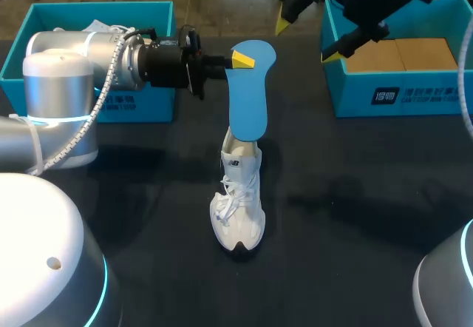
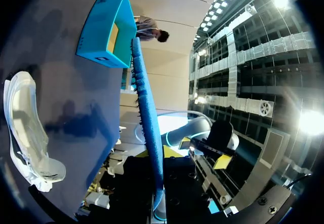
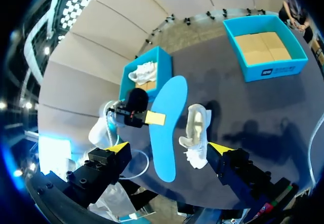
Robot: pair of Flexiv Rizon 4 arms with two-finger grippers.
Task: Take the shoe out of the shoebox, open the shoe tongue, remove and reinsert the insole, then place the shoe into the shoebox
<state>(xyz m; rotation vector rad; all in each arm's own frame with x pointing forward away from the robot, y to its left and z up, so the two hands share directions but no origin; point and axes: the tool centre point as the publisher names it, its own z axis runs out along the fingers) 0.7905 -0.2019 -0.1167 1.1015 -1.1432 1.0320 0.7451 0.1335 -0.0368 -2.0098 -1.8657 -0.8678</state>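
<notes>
- Pinching the blue insole near its far end, the left gripper has its jaws closed on the insole's two faces; the left wrist view shows it edge-on, running out from between the fingers.
- The grip is high and the insole near level, clear of the shoe mouth. Removal or reinsertion: cannot tell.
- The insole is held in the air well above the white sneaker. Its long axis runs roughly level, near-to-far.
- The sneaker stands on its sole on the black table, out of both boxes and between them, nearer the robot. Toe points at the robot, heel away, long axis near-to-far, laces loose.
- The right gripper hangs above the far edge by the right shoebox, jaws wide and holding nothing. Likely parked clear, not bracing the shoe.
- The right shoebox shows only a cardboard liner, a likely drop spot.
- The left shoebox holds a second white sneaker.
</notes>
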